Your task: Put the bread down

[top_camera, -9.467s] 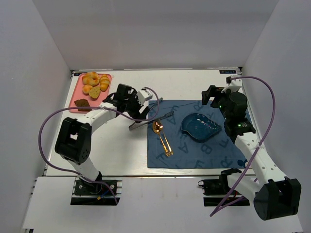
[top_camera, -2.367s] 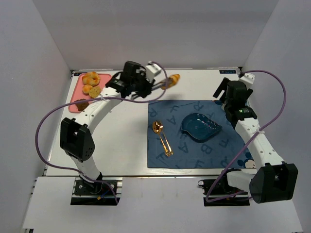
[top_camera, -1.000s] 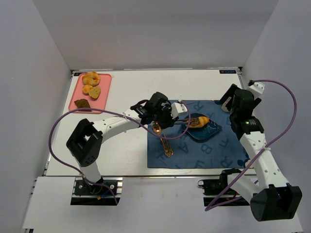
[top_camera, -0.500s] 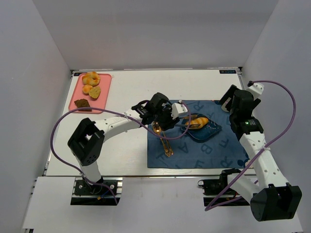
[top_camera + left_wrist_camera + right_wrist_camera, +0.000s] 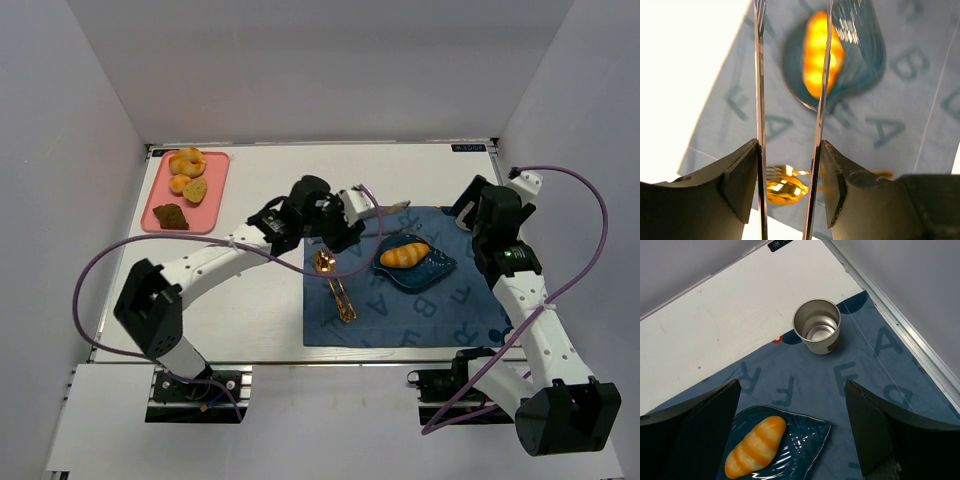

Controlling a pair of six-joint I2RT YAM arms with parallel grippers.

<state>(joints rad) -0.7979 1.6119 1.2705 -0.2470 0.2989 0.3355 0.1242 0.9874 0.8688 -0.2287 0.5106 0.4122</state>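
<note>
The bread (image 5: 404, 255) is a striped golden roll lying lengthwise in the blue dish (image 5: 432, 270), with nothing touching it. It also shows in the right wrist view, bread (image 5: 755, 446) on dish (image 5: 812, 442), and blurred in the left wrist view, bread (image 5: 820, 55). My left gripper (image 5: 348, 222) (image 5: 789, 150) is part open, holding a pair of metal tongs (image 5: 760, 75), whose arms stand spread and empty above and left of the dish. My right gripper (image 5: 791, 385) (image 5: 465, 208) hangs open over the mat beyond the dish, holding nothing.
A steel cup (image 5: 816, 332) stands on the blue lettered mat (image 5: 400, 320) behind the dish. A gold spoon and fork (image 5: 335, 285) lie on the mat's left side, under the tongs. A pink tray (image 5: 160, 195) with buns and a brown chunk sits far left.
The tongs have spread and let go of the bread, which now rests in the dish. My left arm has pulled back up and to the left. The right arm is still.
</note>
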